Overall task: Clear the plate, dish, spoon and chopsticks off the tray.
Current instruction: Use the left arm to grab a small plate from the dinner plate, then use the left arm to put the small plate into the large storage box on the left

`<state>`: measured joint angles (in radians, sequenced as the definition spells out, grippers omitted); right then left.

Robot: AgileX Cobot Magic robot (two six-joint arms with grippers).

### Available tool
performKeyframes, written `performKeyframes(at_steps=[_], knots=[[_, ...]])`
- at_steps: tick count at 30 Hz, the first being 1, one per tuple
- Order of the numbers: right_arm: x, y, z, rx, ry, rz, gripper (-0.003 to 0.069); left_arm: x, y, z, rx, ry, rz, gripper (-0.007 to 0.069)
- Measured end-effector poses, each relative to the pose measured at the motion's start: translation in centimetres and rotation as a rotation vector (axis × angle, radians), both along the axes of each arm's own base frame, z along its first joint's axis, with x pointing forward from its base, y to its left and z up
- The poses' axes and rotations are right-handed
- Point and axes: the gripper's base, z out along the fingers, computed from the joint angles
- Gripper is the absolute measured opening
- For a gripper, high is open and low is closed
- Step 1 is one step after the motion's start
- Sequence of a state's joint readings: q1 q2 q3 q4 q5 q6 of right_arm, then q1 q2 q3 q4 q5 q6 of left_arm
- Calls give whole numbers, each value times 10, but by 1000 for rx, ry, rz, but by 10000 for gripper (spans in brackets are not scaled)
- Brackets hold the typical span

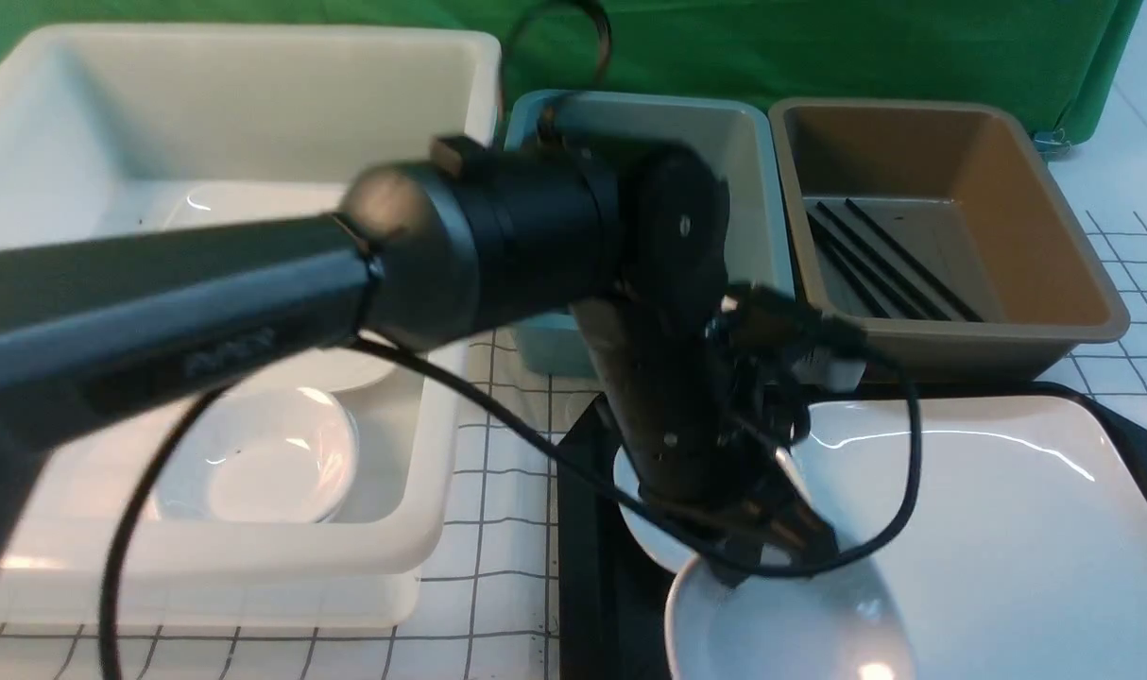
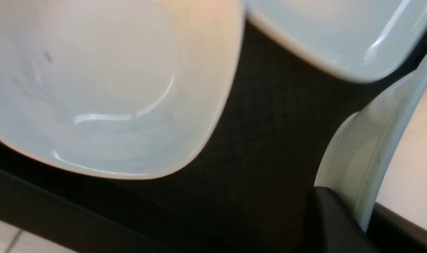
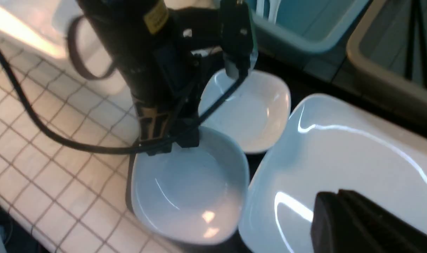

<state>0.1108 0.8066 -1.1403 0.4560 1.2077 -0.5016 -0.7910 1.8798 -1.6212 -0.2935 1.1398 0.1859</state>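
On the black tray point(image 1: 583, 529) lie two small white dishes and the large white plate point(image 1: 999, 529). My left gripper point(image 1: 772, 552) reaches down across the tray and is shut on the rim of the near dish point(image 1: 791, 628). The left wrist view shows that rim point(image 2: 361, 165) pinched between the two dark fingers point(image 2: 331, 218). The far dish point(image 3: 250, 112) lies just behind it. My right gripper point(image 3: 327, 203) hangs shut and empty over the plate point(image 3: 347, 147). Black chopsticks point(image 1: 885, 260) lie in the brown tub point(image 1: 1055, 236). No spoon shows on the tray.
A large white tub point(image 1: 422, 529) at the left holds more white dishes point(image 1: 262, 458). A blue tub point(image 1: 753, 170) stands behind the tray, with white handle-like shapes point(image 3: 268, 8) inside. My left arm point(image 1: 252, 274) and its cable span the tablecloth. A green backdrop closes the rear.
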Motion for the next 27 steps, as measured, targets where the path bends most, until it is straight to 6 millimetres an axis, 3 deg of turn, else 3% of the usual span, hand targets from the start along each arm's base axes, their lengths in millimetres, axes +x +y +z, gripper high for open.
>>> performKeyframes(at_steps=[5,7,9,11,13,15,16,19,21,24,27], knots=[[2,7,31,58,-104,76,6,-9,15,77,-118,-130,1,8],[6,11,38,76,-112,107,6,-11,25,96,-151,-163,21,8],[19,20,55,152,-126,185,6,-3,58,121,-189,-209,116,8],[27,26,63,178,-130,219,6,7,84,131,-204,-229,196,8],[37,35,71,185,-133,275,5,21,126,138,-221,-237,330,8],[45,48,74,181,-122,339,5,32,165,135,-235,-216,457,8],[48,50,73,178,-115,344,5,33,169,134,-236,-212,470,8],[62,79,69,128,-57,423,5,47,235,109,-250,-139,713,8],[72,97,62,73,-21,447,5,52,263,89,-257,-100,823,8],[85,126,49,-18,19,480,5,52,297,56,-253,-56,966,8],[91,147,39,-72,36,512,5,50,314,32,-249,-31,1057,8]])
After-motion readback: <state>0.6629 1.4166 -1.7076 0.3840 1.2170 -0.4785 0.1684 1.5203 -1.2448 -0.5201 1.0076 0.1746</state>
